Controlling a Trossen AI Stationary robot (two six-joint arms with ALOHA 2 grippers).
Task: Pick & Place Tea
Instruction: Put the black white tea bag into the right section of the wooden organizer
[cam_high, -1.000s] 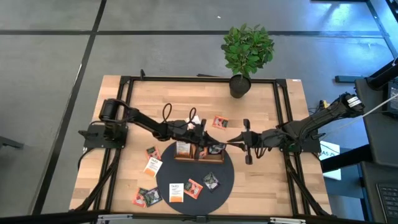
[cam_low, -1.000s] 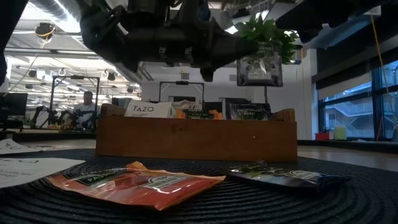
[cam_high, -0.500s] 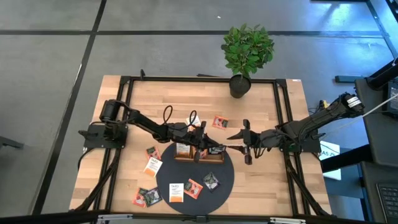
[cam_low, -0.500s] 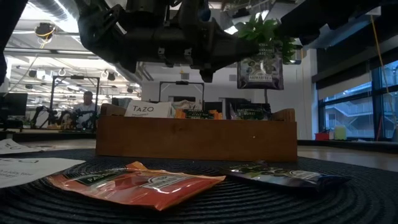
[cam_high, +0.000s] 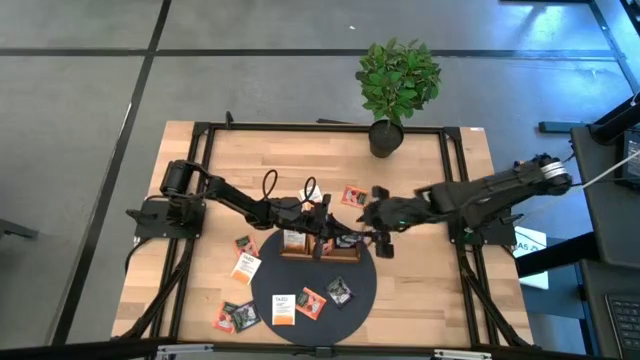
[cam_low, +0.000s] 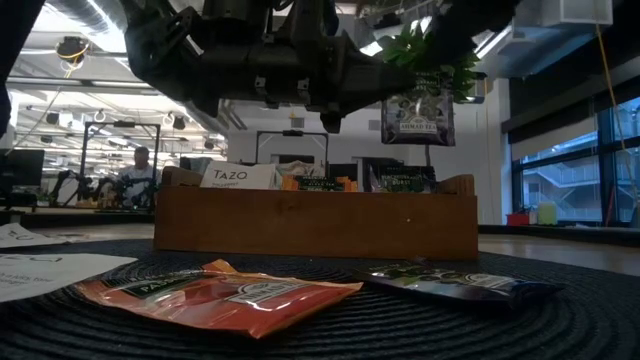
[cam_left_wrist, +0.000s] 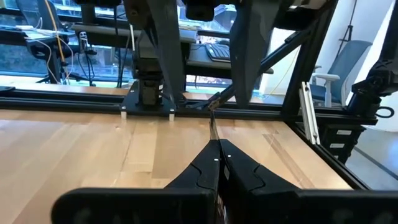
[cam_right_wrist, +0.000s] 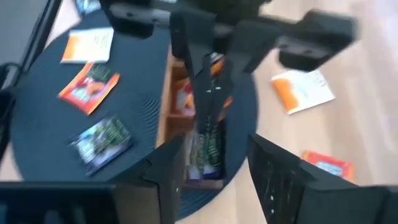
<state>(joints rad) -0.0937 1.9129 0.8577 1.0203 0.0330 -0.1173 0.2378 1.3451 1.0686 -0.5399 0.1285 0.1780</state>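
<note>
Loose tea sachets (cam_high: 245, 267) lie on the bare wood at the table's left front, their print too small to read from above. The left gripper (cam_high: 322, 222) hangs over the tray (cam_high: 320, 250), its fingers (cam_left_wrist: 214, 168) pressed shut on a thin edge-on sliver, seemingly a sachet held by its rim. The tray stands at the back of the dark round mat (cam_high: 312, 280); filed sachets show only as top edges above its wall (cam_low: 315, 225) in the low view (one reads TAZO). More sachets lie on the mat before it, an orange-red one (cam_low: 215, 293) nearest that camera. The right gripper (cam_high: 377, 228) hovers just beside the tray's right end, jaws spread wide and gripping nothing. A dark sachet (cam_low: 417, 107) appears above the tray, its top lost among plant leaves.
</note>
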